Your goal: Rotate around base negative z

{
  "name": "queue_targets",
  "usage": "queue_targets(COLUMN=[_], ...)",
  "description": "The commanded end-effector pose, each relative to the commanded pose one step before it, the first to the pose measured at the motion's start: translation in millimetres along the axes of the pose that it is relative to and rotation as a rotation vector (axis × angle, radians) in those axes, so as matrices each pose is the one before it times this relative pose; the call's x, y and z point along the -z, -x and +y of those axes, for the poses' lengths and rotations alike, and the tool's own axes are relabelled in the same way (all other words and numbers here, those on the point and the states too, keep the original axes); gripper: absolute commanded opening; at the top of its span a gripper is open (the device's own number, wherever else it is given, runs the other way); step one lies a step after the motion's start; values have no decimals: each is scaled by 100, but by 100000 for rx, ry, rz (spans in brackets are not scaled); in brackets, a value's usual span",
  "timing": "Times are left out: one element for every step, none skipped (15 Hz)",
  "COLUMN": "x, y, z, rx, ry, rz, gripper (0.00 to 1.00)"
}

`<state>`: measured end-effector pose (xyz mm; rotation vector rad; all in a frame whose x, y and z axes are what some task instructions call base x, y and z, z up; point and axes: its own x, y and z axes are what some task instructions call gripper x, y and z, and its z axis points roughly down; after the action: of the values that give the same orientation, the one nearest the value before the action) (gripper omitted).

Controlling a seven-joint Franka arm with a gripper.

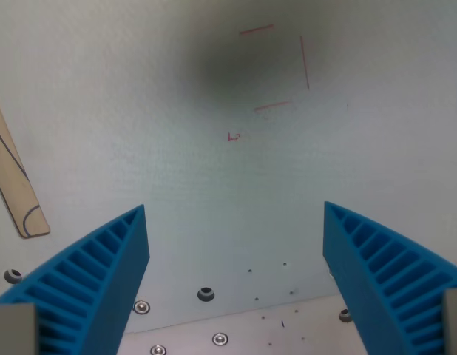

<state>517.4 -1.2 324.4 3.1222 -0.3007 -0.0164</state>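
Observation:
My gripper [234, 211] stands open over a pale grey-white tabletop [214, 170], with nothing between its two blue ribbed fingers [95, 274]. The other finger rises from the lower right of the wrist view. On the table ahead are thin red pen lines [276, 70] forming three sides of a square, under a soft dark shadow. A small red mark [234, 137] lies just below them.
A tan wooden strip [18, 192] with a rounded end lies at the wrist view's left edge. Several screw heads and bolt holes [206, 294] dot the plate edge at the bottom, between the fingers.

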Motion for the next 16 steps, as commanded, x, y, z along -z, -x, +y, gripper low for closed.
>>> queue_targets(x=[132,0,0,0,0,0,0,0,0,0,0,0,0,0,0,0], y=[7,0,0,0,0,0,0,0,0,0,0,0,0,0,0,0], z=[6,0,0,0,0,0,0,0,0,0,0,0,0,0,0,0], rx=[-13425,-1333,-1333,-1333,-1333,-1333,-1333,-1333,-1333,-1333,-1333,-1333,-1333,-1333,-1333,-1333], ry=[-283,-13,-13,-13,-13,-13,-13,-13,-13,-12,-12,-12,-12,-12,-12,-12], rz=[141,-8,-8,-8,-8,-8,-9,-9,-9,-9,-9,-9,-9,-10,-10,-10], gripper=[100,100,100,100,100,100,100,100,100,100,100,100,100,100,100,100])
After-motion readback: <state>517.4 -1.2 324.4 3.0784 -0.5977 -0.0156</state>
